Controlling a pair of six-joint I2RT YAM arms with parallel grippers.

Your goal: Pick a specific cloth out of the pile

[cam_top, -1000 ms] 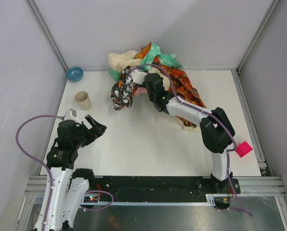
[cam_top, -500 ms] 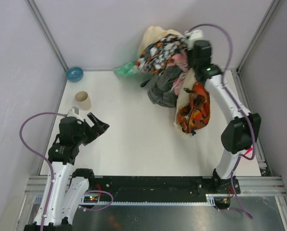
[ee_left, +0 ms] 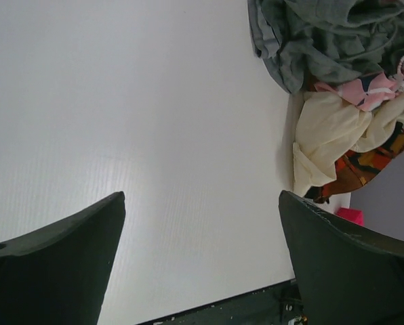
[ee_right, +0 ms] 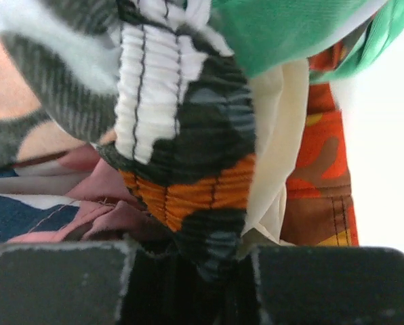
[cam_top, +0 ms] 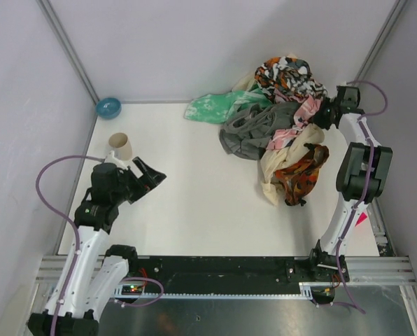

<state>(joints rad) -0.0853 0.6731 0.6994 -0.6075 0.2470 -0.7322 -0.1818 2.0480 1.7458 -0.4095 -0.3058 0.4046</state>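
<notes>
right gripper (cam_top: 325, 115) is clamped tight on the blotched cloth (ee_right: 188, 176) at the far right of the pile (cam_top: 296, 147), clear of the grey cloth (cam_top: 254, 129). left gripper (cam_top: 152, 175) hangs wide open and empty over bare table (cam_top: 194, 210), well apart from the pile. grey cloth lies exposed on the pile's left side, with mint cloth (cam_top: 212, 108) touching its far edge and pink fabric (cam_top: 289, 129) overlapping its right edge; bowl (cam_top: 108, 107) and cup (cam_top: 119, 145) sit far left.

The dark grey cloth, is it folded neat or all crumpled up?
Crumpled. The dark grey cloth lies in loose, bunched folds at the left edge of the pile, touching its other fabrics.
</notes>
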